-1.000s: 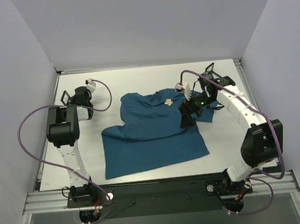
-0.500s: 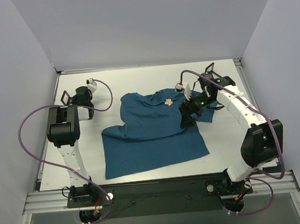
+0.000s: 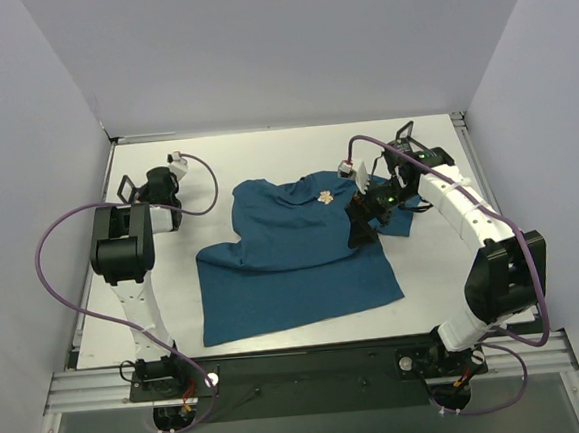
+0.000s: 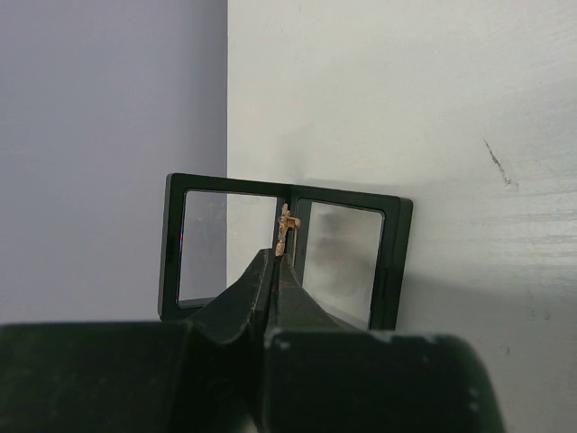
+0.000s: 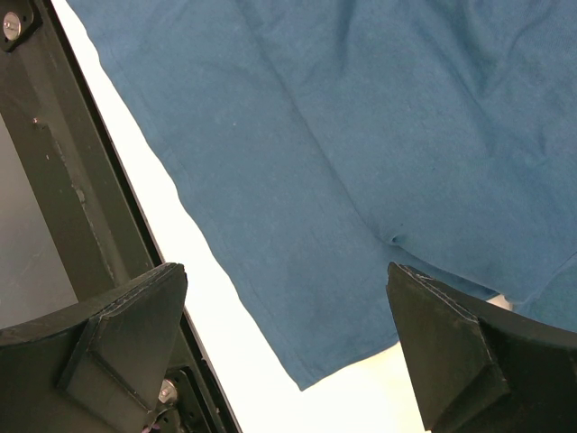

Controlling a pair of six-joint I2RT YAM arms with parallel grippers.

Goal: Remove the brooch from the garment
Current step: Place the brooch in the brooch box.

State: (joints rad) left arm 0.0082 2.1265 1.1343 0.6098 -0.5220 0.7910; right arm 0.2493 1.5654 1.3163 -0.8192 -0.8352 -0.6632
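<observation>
The brooch (image 4: 285,225) shows only on my left wrist camera: a tiny gold-orange piece seen edge-on, so I cannot make out its shape. The left end effector (image 4: 278,257) is pressed together on its lower end. It holds the brooch just above the centre bar of a black double frame (image 4: 225,181) standing on the bench (image 4: 406,90), well apart from the shirt (image 5: 361,135). I cannot tell whether the brooch touches the frame. On the overhead camera the brooch is too small to see, and the left fingertips are hard to pick out against the dark arm. The right end effector (image 5: 288,347) is spread wide over the shirt's right edge, with only cloth and bench showing between its fingers. I cannot tell whether its tips touch the cloth. Its wrist camera cuts off most of the shirt. A small pale mark (image 3: 325,198) sits on the shirt's chest near the neck, too small to read. Count: two arms, two end effectors, one shirt, one brooch, one pale mark, two window panes in the double frame, and one more black frame (image 3: 403,133) beyond the right arm.
</observation>
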